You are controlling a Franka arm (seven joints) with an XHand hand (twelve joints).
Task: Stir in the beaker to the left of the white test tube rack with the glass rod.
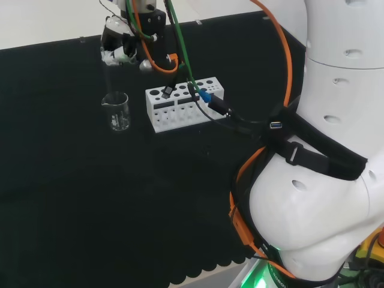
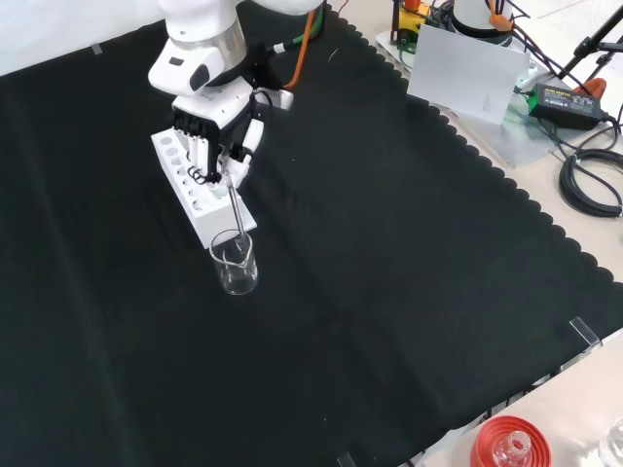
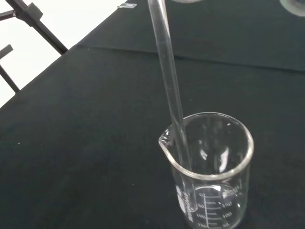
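Off-task items around your black cloth point(image 2: 389, 292)

Beyond the cloth's far right edge in your front view you have a grey sheet point(image 2: 465, 73), a black box point(image 2: 557, 97) and coiled black cables point(image 2: 596, 180); past its near edge stands a red ribbed stand point(image 2: 508, 443) holding clear glassware.

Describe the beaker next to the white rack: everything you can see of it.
The beaker is clear glass, cylindrical, with a pouring spout at its rim and printed graduation marks on its wall. It stands upright on the black cloth, left of the white test tube rack in the head view, apart from it. No liquid can be made out inside. The glass rod, held by the robot hand above, reaches down into it near the spout side.
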